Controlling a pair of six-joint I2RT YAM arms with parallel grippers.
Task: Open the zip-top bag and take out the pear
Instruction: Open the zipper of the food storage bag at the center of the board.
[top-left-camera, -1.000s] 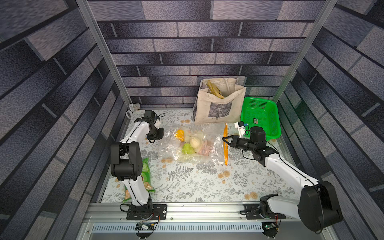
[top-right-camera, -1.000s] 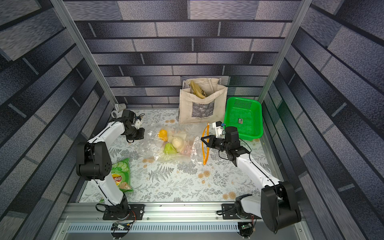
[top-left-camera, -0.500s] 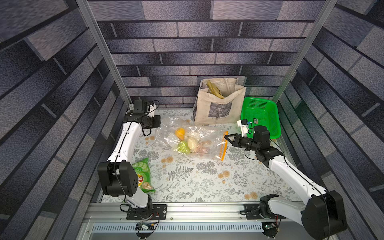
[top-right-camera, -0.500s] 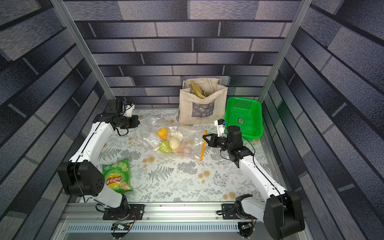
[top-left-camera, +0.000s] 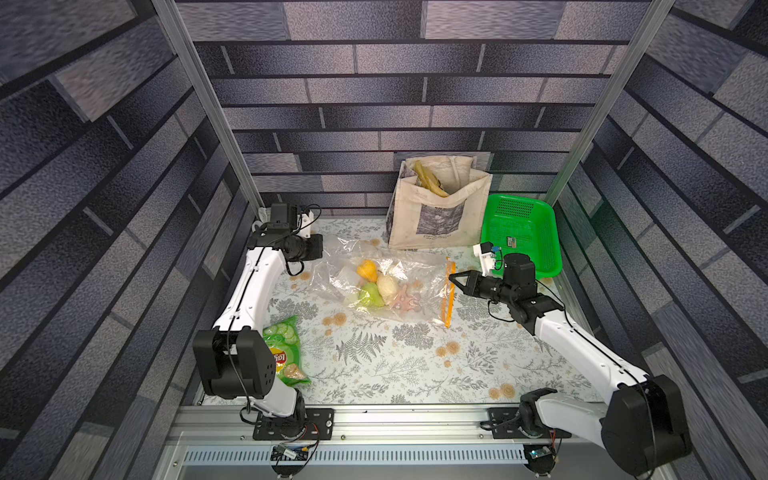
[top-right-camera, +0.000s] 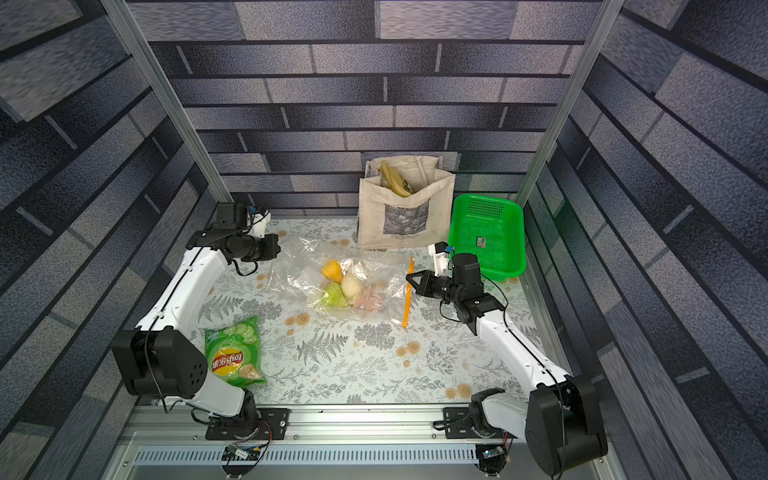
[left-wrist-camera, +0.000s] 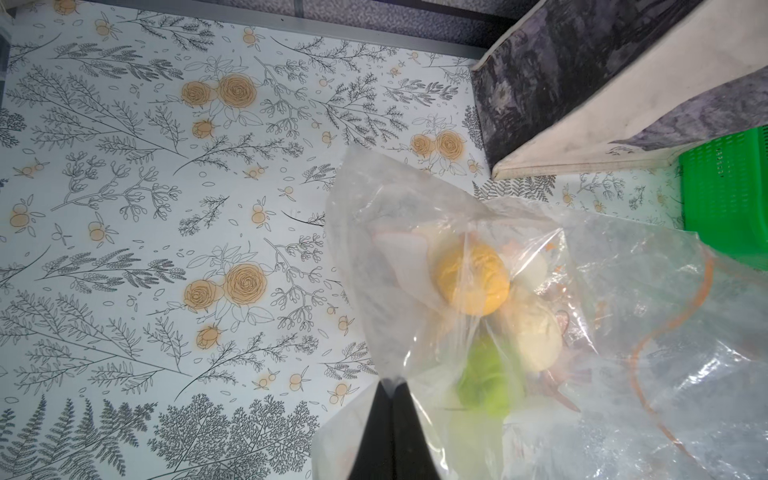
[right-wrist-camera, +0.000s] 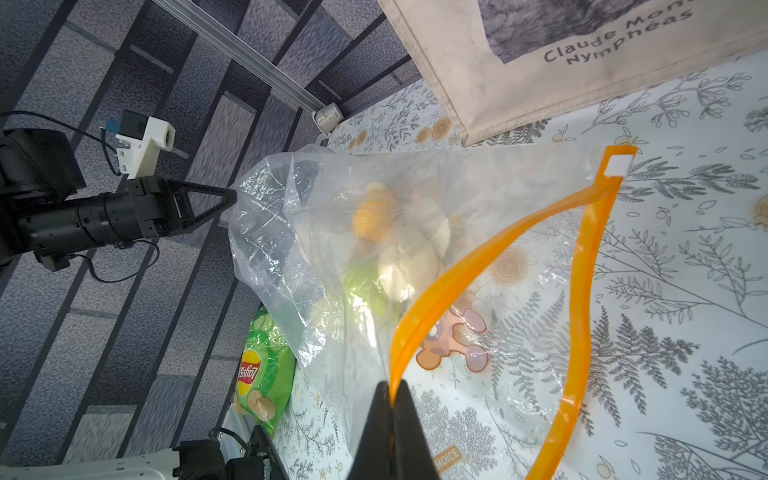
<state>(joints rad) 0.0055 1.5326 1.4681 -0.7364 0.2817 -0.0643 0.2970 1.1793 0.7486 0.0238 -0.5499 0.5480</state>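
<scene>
Holding the zip-top bag (top-left-camera: 415, 266) stretched between both arms, mid-table, a bit toward 12 o'clock: left gripper (right-wrist-camera: 230, 195) has its fingers pressed together on a pinch of clear film at the closed bottom corner, the bag's 10 o'clock, and right gripper (right-wrist-camera: 390, 392) has its fingers pinched on one lip of the orange zip strip (right-wrist-camera: 490, 257) at the bag's 3 o'clock. I read the split as deliberate: one end anchors the bag so it can't slide, while the other lifts the top lip off the lower one, which hangs in the air below it, so the mouth gapes in a loop in the right wrist view. Opening looks largely done, extraction not yet. The pear (top-left-camera: 371, 296) is inside, my best guess the green lump in the cluster mid-bag, touching a pale piece (top-left-camera: 388, 286) and near a yellow piece (top-left-camera: 367, 269), but through crinkled film I can't be sure. Edges: tote bag (top-left-camera: 436, 216) just beside the bag's 12 o'clock edge, green basket (top-left-camera: 519, 232) close behind the right wrist at 2 o'clock, side wall close behind the left wrist at 10, crisp packet (top-left-camera: 286, 353) well apart at 7. Open room is toward 5 and 6 o'clock, so I'd bring the fruit out that way, but both grippers are busy and one must let go first
</scene>
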